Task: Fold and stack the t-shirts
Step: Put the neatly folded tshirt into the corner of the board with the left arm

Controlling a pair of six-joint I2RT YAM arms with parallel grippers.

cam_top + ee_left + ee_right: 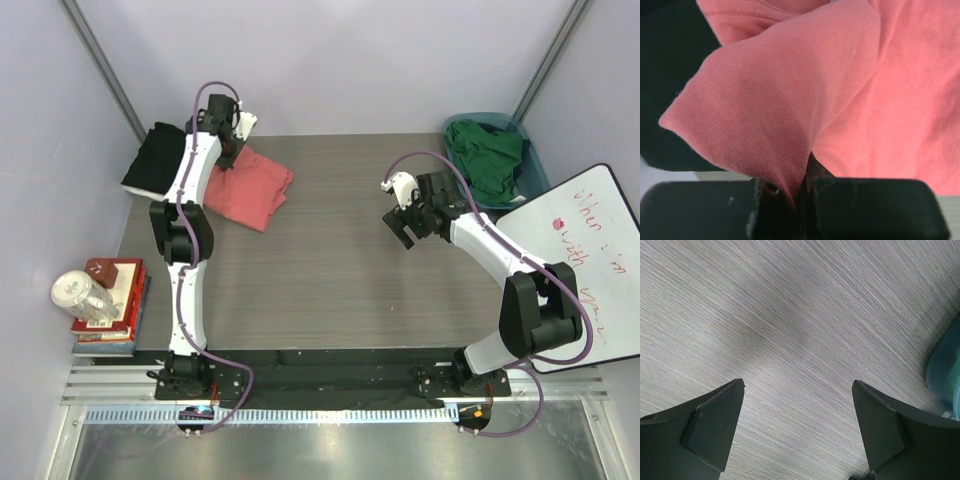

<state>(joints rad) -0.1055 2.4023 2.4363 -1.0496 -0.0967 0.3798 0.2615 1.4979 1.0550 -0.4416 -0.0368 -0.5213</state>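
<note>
Left wrist: left tool (802, 202) clamps coral-pink t-shirt (790, 100); right wrist: right tool (797, 425) gapes empty over counter (790, 315). One black t-shirt (152, 160), one green t-shirt (487, 155) too.

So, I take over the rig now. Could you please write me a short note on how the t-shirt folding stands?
Left gripper: shut on a fold of the coral-pink cotton t-shirt, far left of the grey table.
Right gripper: open, empty, above bare table near the teal plastic basket.
Black cotton t-shirt: far left corner, beside the pink one, looks folded.
Dark green cotton t-shirt: crumpled in the basket.
Done: stack begun, black on white.
Left: finish pink, fold green, stack both.
</note>
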